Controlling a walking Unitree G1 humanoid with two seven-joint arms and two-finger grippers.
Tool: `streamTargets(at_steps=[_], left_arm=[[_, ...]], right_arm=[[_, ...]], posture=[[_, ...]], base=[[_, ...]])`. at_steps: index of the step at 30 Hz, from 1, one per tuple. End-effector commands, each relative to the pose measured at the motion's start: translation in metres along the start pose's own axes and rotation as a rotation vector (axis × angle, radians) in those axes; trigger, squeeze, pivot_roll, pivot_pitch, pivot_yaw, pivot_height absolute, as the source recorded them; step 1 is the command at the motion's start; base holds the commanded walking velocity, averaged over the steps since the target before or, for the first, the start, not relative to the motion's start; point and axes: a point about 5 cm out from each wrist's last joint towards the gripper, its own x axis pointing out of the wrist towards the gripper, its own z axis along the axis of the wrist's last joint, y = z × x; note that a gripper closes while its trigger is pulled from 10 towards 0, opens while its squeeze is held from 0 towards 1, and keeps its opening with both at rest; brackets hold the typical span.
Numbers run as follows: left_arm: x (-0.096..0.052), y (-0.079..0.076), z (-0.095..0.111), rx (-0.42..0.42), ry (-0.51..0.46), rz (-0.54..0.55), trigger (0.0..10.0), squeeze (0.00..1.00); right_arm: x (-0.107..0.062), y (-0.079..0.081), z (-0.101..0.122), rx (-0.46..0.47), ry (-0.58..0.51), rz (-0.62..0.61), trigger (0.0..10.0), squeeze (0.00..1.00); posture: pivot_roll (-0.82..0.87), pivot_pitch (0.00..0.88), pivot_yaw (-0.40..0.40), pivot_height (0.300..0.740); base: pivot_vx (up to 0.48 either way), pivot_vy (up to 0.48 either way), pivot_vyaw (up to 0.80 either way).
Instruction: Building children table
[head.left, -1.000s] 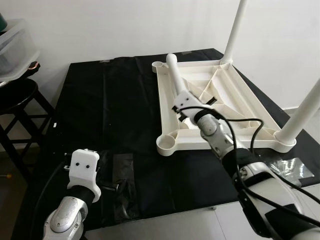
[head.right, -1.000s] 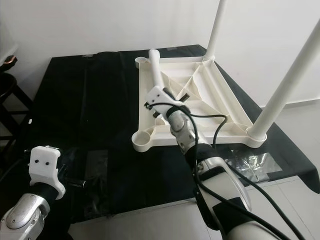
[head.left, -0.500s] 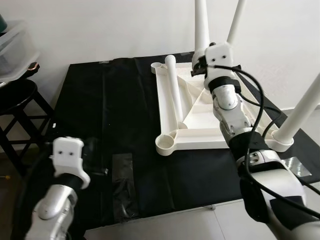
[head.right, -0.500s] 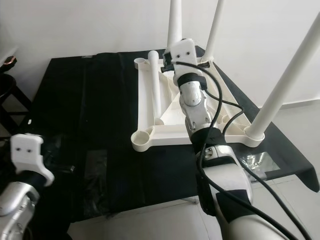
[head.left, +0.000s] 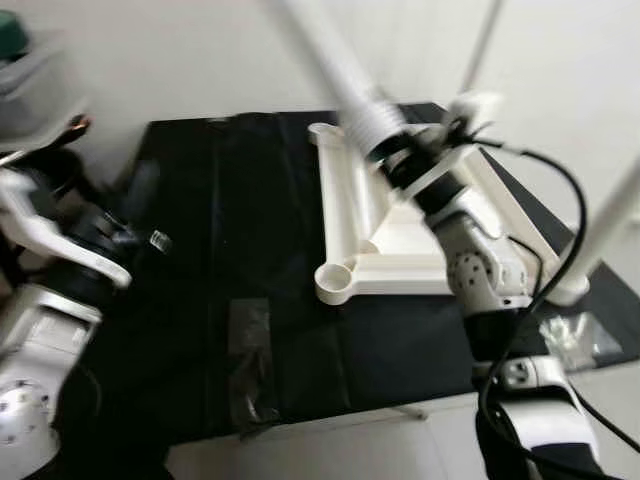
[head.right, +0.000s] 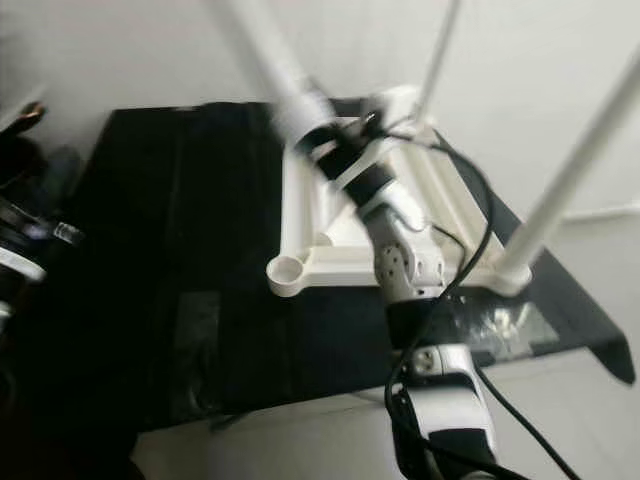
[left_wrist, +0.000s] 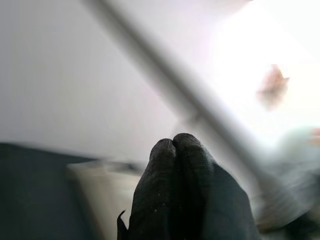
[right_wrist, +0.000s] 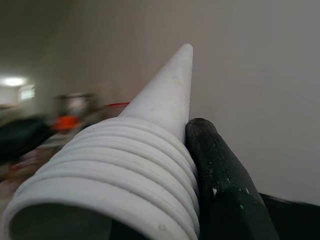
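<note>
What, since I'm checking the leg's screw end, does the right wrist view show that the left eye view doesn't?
Right wrist: the table leg, its ribbed hollow screw end close up, one of the fingers against it. Left eye: the upturned tabletop on black cloth, its empty corner socket, the left gripper at left. Both: the right gripper gripping the leg.

The white plastic tabletop (head.left: 405, 225) is lying upside down on the black cloth, its ribbed underside facing up, with round sockets at its corners. The near-left socket (head.left: 336, 282) is sitting open. Two white legs are standing upright in the right-hand corners: one at the far corner (head.left: 482, 45) and one at the near corner (head.left: 608, 225). A third leg (head.left: 335, 60), blurred, is slanting in the air above the tabletop, its ridged threaded end (right_wrist: 107, 170) pointing down and its long tapering body reaching up and to the left.
</note>
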Motion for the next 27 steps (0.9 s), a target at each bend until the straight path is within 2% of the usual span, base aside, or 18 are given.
streamTargets(at_steps=[1,2,3,4,5,6,7,8,9,10,11,13,14,16,21,24,26,27], left_arm=[[0.0,-0.001,-0.004,-0.152,0.009,-0.02,10.0,0.0],[0.005,-0.001,-0.005,-0.257,-0.012,-0.036,10.0,0.0],[0.005,-0.001,-0.005,-0.257,-0.012,-0.036,10.0,0.0],[0.011,-0.005,-0.007,-0.407,-0.031,-0.08,10.0,0.0],[0.011,-0.005,-0.007,-0.407,-0.031,-0.08,10.0,0.0],[0.013,-0.007,-0.008,-0.45,-0.034,-0.1,10.0,0.0],[0.013,-0.007,-0.008,-0.45,-0.034,-0.1,10.0,0.0],[0.014,-0.01,-0.008,-0.493,-0.045,-0.135,10.0,0.0],[0.014,-0.01,-0.008,-0.493,-0.045,-0.135,10.0,0.0],[0.016,-0.014,-0.008,-0.528,-0.058,-0.17,10.0,0.0],[0.017,-0.014,-0.006,-0.545,-0.057,-0.185,10.0,0.04],[0.018,-0.015,-0.005,-0.556,-0.054,-0.192,10.0,0.04],[0.019,-0.016,-0.004,-0.579,-0.053,-0.196,10.0,1.0],[0.022,-0.017,-0.006,-0.624,-0.06,-0.198,10.0,1.0],[0.023,-0.017,-0.006,-0.659,-0.048,-0.191,10.0,1.0],[0.022,-0.02,-0.009,-0.669,-0.02,-0.201,10.0,1.0],[0.021,-0.023,-0.012,-0.681,0.001,-0.202,10.0,1.0],[0.021,-0.023,-0.012,-0.681,0.001,-0.202,10.0,1.0]], right_arm=[[0.002,0.013,0.013,0.01,-0.027,0.165,10.0,0.0],[-0.005,0.018,0.01,0.017,0.019,0.242,10.0,0.0],[-0.005,0.018,0.01,0.017,0.019,0.242,10.0,0.0],[-0.016,0.024,0.005,0.025,0.076,0.331,10.0,0.0],[-0.016,0.024,0.005,0.025,0.076,0.331,10.0,0.0],[-0.018,0.025,0.004,0.022,0.089,0.345,10.0,0.0],[-0.018,0.025,0.004,0.022,0.089,0.345,10.0,0.0],[-0.019,0.026,0.004,0.034,0.09,0.357,10.0,0.0],[-0.019,0.026,0.004,0.034,0.09,0.357,10.0,0.0],[-0.019,0.029,0.004,0.044,0.092,0.375,10.0,0.0],[-0.021,0.032,0.005,0.062,0.094,0.395,10.0,0.0],[-0.022,0.035,0.006,0.074,0.096,0.408,10.0,0.0],[-0.022,0.039,0.005,0.082,0.108,0.432,10.0,0.0],[-0.021,0.044,0.003,0.096,0.118,0.458,10.0,0.0],[-0.021,0.045,0.002,0.098,0.119,0.468,10.0,0.0],[-0.017,0.041,0.003,0.086,0.103,0.435,10.0,0.0],[-0.011,0.03,0.004,0.037,0.087,0.334,10.0,0.0],[-0.011,0.03,0.004,0.037,0.087,0.334,10.0,0.0]], posture=[[0.04,0.014,0.046,0.74],[0.05,0.011,0.047,0.74],[0.05,0.011,0.047,0.74],[0.05,0.005,0.045,0.74],[0.05,0.005,0.045,0.74],[0.05,0.005,0.045,0.74],[0.05,0.005,0.045,0.74],[0.04,0.001,0.047,0.74],[0.04,0.001,0.047,0.74],[0.04,0.0,0.048,0.74],[0.04,0.0,0.048,0.74],[0.04,0.0,0.048,0.74],[0.04,0.0,0.047,0.74],[0.05,0.0,0.045,0.74],[0.05,0.0,0.045,0.74],[0.04,0.0,0.044,0.74],[0.05,0.0,0.045,0.74],[0.05,0.0,0.045,0.74]], base=[[0.0,0.0,0.0],[0.0,0.0,0.0],[0.0,0.0,0.0],[0.0,0.0,0.0],[0.0,0.0,0.0],[0.0,0.0,0.0],[0.0,0.0,0.0],[0.0,0.0,0.0],[0.0,0.0,0.0],[0.0,0.0,0.0],[0.0,0.0,0.0],[0.0,0.0,0.0],[0.0,0.0,0.0],[0.0,0.0,0.0],[0.0,0.0,0.0],[0.0,0.0,0.0],[0.0,0.0,0.0],[0.0,0.0,0.0]])
